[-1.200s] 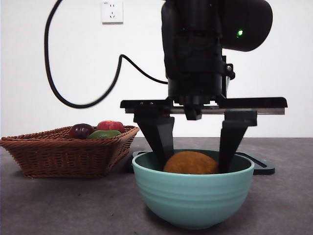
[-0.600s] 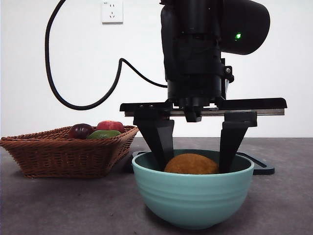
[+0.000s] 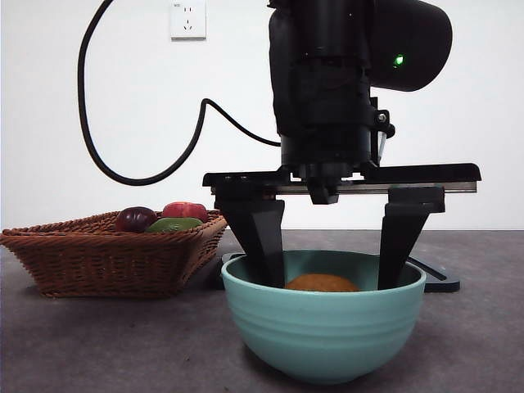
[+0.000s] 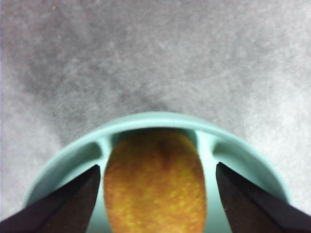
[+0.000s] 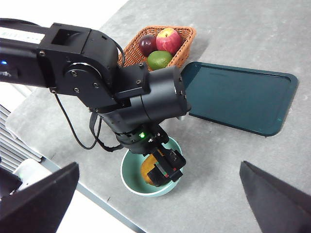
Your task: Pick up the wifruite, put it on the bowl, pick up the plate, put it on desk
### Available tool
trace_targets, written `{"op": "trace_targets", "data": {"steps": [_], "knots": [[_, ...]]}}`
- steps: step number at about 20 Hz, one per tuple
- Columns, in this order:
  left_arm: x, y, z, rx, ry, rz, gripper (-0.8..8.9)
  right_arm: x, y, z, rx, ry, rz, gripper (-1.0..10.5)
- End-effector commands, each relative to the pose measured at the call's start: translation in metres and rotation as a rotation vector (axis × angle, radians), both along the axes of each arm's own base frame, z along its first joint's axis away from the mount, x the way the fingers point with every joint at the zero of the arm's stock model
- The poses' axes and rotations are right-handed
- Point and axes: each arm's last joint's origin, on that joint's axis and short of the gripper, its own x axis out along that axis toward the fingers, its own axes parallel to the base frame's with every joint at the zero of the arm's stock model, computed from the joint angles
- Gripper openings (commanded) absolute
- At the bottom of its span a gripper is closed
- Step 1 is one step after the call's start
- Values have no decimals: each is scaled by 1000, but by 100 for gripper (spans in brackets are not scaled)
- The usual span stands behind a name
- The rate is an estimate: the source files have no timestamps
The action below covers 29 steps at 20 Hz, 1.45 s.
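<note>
The brown-orange wifruite (image 3: 322, 283) lies inside the teal bowl (image 3: 323, 336), low behind its rim. My left gripper (image 3: 329, 268) hangs straight over the bowl, open, with its jaws dipping inside the rim on either side of the fruit and apart from it. In the left wrist view the wifruite (image 4: 155, 187) sits between the spread jaws, with the bowl rim (image 4: 146, 119) beyond it. My right gripper (image 5: 158, 167) is open, high above the desk (image 5: 233, 170). No round plate shows; a flat dark teal tray (image 5: 238, 94) lies on the desk.
A brown wicker basket (image 3: 106, 254) with a purple, a red and a green fruit stands left of the bowl. The basket (image 5: 160, 41) sits beside the tray. A black cable (image 3: 123, 164) loops behind. The desk edge (image 5: 73, 160) runs close to the bowl.
The left gripper's jaws have spread wider and the wifruite has dropped from between them, sinking lower into the bowl.
</note>
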Motion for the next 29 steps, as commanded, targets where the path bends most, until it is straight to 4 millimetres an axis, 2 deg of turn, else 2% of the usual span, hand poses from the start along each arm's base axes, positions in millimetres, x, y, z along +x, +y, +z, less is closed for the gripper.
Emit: {"op": "trace_targets", "data": {"steps": [1, 3, 5, 8, 9, 10, 14, 17, 21, 25, 29], "knots": [[0, -6, 1, 8, -36, -50, 409, -2, 0, 5, 12, -15, 1, 596], [-2, -4, 14, -9, -70, -64, 462, -2, 0, 5, 12, -15, 1, 597], [-6, 1, 31, -39, -98, -76, 473, -2, 0, 5, 12, -15, 0, 596], [-15, 13, 69, -112, -149, -107, 480, -2, 0, 5, 10, -16, 1, 596], [-20, 18, 84, -145, -173, -127, 511, -2, 0, 5, 10, -16, 1, 596], [-25, 25, 99, -176, -196, -144, 539, -2, 0, 5, 10, -16, 1, 596], [-48, 62, 157, -271, -286, -235, 539, -2, 0, 5, 10, -16, 2, 596], [-63, 93, 189, -276, -387, -317, 529, -2, 0, 5, 11, -19, 1, 596], [-80, 137, 218, -255, -483, -328, 529, -2, 0, 5, 11, -19, 1, 596], [-95, 179, 236, -288, -551, -338, 529, -2, 0, 5, 12, -18, 0, 596], [-113, 226, 227, -328, -636, -305, 529, -2, 0, 5, 33, 1, -13, 596]]}}
